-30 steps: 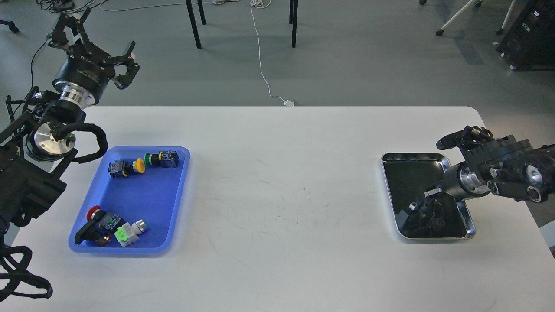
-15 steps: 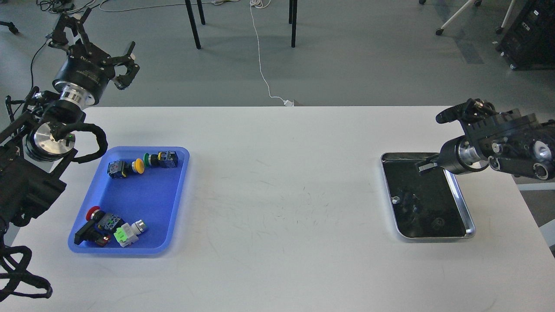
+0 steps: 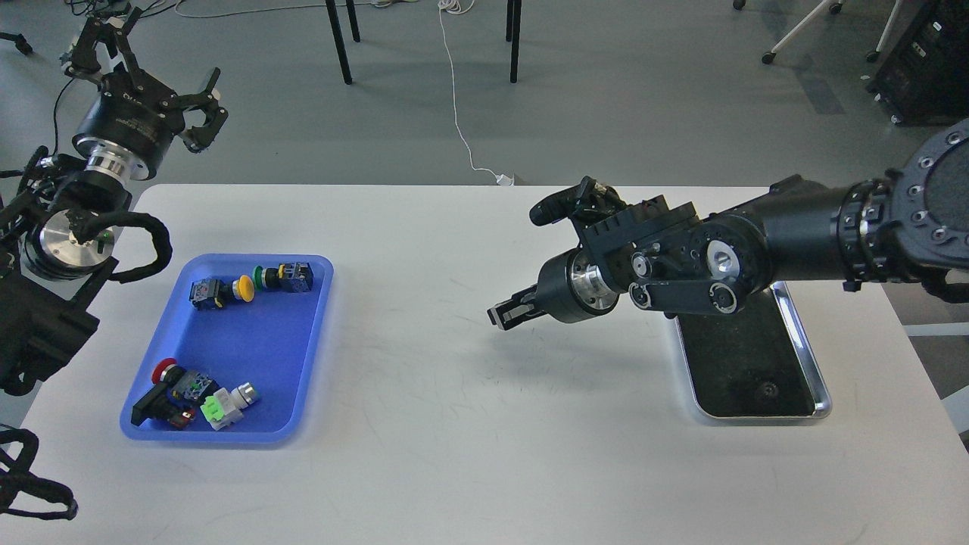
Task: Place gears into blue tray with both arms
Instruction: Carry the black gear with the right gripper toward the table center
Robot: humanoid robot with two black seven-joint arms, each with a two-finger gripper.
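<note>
The blue tray [image 3: 257,341] lies at the table's left and holds several coloured push-button switches [image 3: 242,288]. One gear [image 3: 768,390], a tiny black wheel, lies near the front of the steel tray [image 3: 802,356] on the right. My right gripper [image 3: 502,313] hangs above the middle of the table, pointing left toward the blue tray. Its fingertips are pressed together, and anything between them is too small to see. My right arm hides the far half of the steel tray. My left gripper [image 3: 151,68] is raised beyond the table's far left corner, fingers spread and empty.
More switches [image 3: 189,393] sit at the blue tray's near end. Behind the table are bare floor, chair legs [image 3: 341,45] and a white cable [image 3: 462,113]. White tabletop [image 3: 469,424] stretches between the two trays.
My right gripper has lifted out of the steel tray and swung far left over the middle of the table. My left gripper has shifted slightly up and to the left.
</note>
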